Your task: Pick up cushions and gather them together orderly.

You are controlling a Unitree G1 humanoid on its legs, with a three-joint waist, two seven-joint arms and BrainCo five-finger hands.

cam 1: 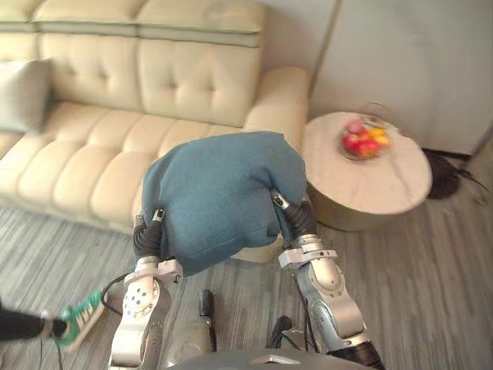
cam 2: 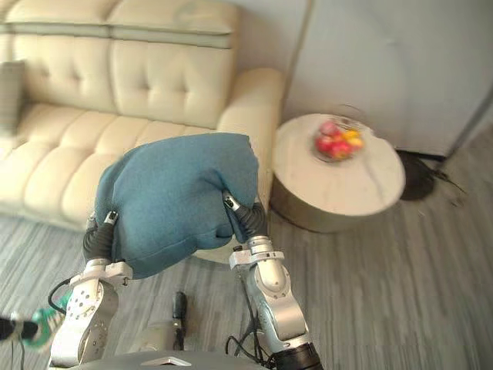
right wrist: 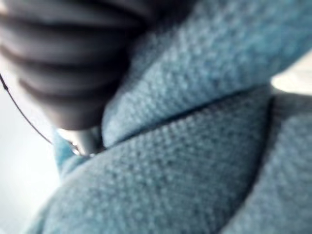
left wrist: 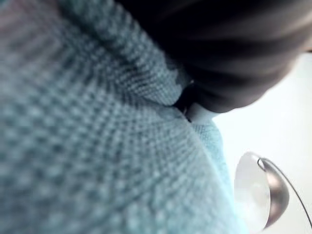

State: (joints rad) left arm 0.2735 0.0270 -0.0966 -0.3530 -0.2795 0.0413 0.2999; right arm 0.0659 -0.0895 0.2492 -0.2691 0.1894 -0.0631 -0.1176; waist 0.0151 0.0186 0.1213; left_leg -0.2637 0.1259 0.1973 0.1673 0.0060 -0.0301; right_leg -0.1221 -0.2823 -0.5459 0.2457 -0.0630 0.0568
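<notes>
**Room round the work: sofa, side table, fruit, a shoe**

Cream tufted sofa runs across the upper left, backrest w/ button dimples, padded arm at its right end. Just beside that arm stands a low round table, pale marbled top, drum-shaped base. On the top, towards the far edge, sits a clear bowl w/ fruit in it: red pieces, plus sth yellow-orange. Dark bundle lies on the floor right behind the table; can't tell what it is. Floor is grey wood-look planks. Pale wall panels behind the table. Lower left: a person's green-and-white shoe on the floor, dark trouser leg at the edge.
</notes>
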